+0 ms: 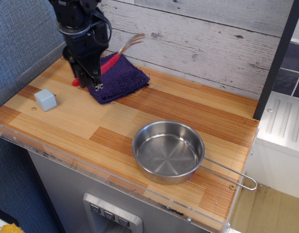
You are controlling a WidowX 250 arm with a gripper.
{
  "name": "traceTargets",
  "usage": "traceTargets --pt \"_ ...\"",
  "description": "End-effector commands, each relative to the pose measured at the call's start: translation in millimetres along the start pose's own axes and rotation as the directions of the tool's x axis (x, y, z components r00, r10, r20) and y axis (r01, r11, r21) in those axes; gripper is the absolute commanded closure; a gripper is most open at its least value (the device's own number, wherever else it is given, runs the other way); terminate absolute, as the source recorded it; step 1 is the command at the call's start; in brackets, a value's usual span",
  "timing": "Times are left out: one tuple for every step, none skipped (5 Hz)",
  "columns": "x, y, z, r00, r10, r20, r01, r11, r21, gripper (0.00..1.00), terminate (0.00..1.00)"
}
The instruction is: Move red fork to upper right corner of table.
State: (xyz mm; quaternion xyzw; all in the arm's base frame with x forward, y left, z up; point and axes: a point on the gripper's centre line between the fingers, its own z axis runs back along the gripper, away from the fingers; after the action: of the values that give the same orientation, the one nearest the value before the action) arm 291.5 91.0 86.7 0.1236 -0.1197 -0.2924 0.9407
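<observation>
My gripper [89, 76] is shut on the red fork [108, 62] and holds it in the air above the back left of the wooden table [188, 104]. The fork's red handle crosses behind the black fingers. Its light brown tines point up and to the right and are blurred against the white plank wall. The fork hangs over the purple cloth [118, 77].
A small grey cube [45, 100] lies near the left edge. A steel pan [168, 151] with a wire handle sits at the front right. A white plank wall runs along the back. A dark post [275, 58] and a white ribbed surface [285, 121] stand at the right.
</observation>
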Motion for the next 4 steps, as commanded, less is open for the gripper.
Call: traceTargets --pt "12.5 -0.7 10.2 0.935 -0.338 0.110 0.340 0.940 -0.004 1.00 0.00" --pt "17.7 1.3 3.0 0.891 -0.438 0.115 0.441 0.897 0.001 1.00 0.00" --pt "35.7 4.6 -4.9 0.814 -0.563 0.140 0.563 0.825 0.042 1.00 0.00" --pt "56.9 0.6 -10.5 0.729 -0.666 0.161 0.664 0.744 0.074 1.00 0.00"
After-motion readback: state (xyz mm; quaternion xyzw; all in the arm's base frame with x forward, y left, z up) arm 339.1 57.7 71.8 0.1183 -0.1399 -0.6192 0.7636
